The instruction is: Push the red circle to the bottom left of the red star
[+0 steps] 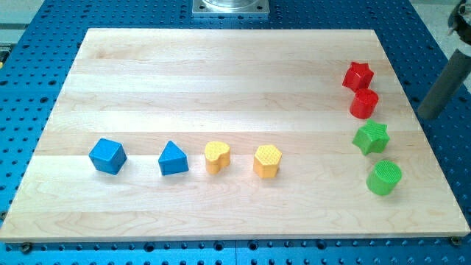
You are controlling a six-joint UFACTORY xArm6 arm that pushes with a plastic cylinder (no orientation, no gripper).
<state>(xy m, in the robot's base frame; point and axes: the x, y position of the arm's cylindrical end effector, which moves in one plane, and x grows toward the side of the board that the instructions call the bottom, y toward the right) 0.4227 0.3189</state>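
Because the red circle (363, 104) is light, rigid and slides easily, you should push its right flank; it touches the red star (358, 76) near the desk's top-right corner. My tip (425, 115) holds nothing, just off the right edge.

Pale wooden board (221, 66) — eight small coloured blocks on it

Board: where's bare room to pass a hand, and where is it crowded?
Free: the whole top half left of the red star, and the gap between the yellow hexagon and green star. Crowded: the right-edge column, red circle to green circle.
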